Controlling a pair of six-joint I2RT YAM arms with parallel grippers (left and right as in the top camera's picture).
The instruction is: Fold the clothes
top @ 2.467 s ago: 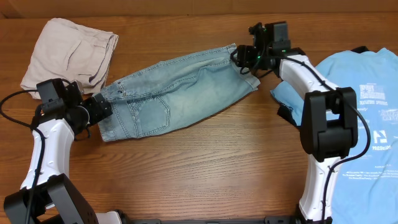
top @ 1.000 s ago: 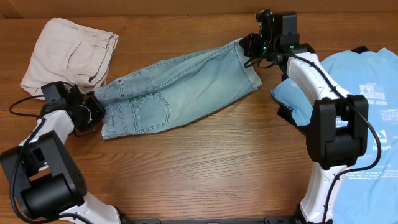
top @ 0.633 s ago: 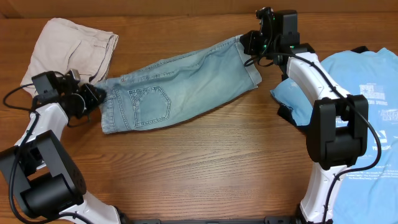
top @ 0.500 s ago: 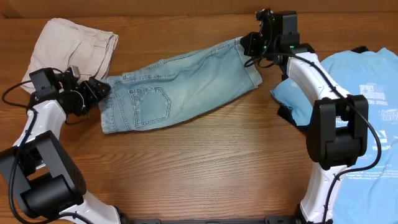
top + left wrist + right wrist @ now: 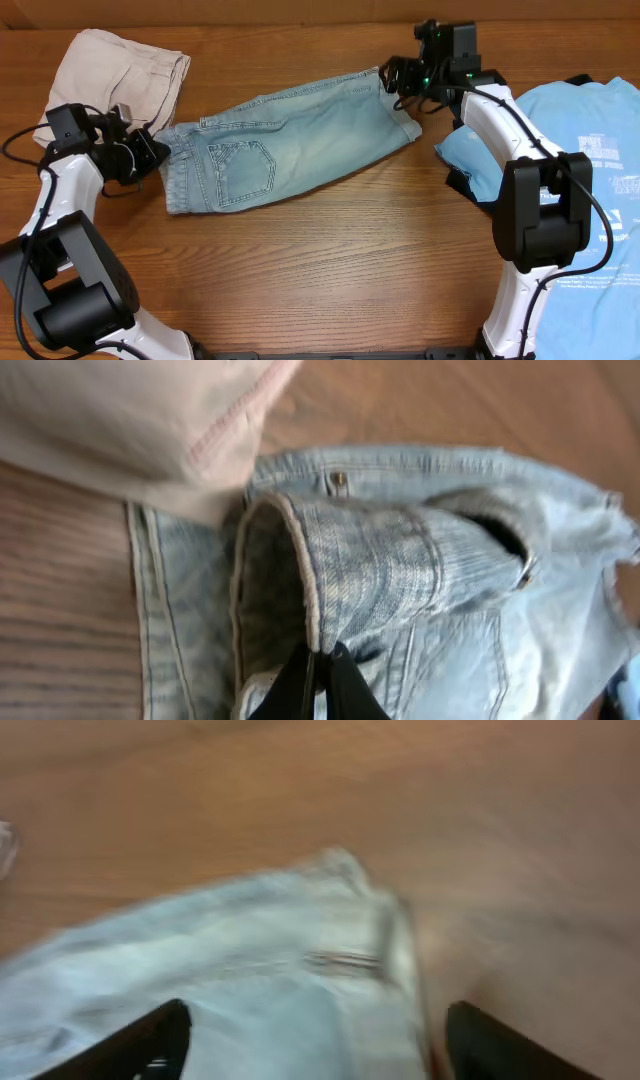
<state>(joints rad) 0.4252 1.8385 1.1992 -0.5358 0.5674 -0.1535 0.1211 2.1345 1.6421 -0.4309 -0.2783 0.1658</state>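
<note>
At the left gripper, the wrist camera has both dark fingers clamped tight together on a raised fold of the jeans. That's the waistband, its stitched edge curling up out of the pinch, with a metal rivet showing just above. Beige trousers crowd the top left corner of that view, a stitched edge lying over the denim's corner. From overhead, this gripper sits at the left end of the jeans, just beside the beige pile.

Over to the right gripper: its fingers stand wide apart at the bottom corners of the wrist view, clearly released (the picture is badly smeared, so fine detail is lost). Beneath it lies a pale leg end with what looks like the hem seam, and bare wood beyond. Overhead puts this gripper at the upper right tip of the jeans, over the leg hem.

The jeans stretch flat across the middle of the table, waist low on the left and legs rising to the right, with one back pocket face up. The beige trousers lie bunched in the far left corner. A sky-blue T-shirt with white print is spread at the right edge, the right arm crossing over its left side.
</note>
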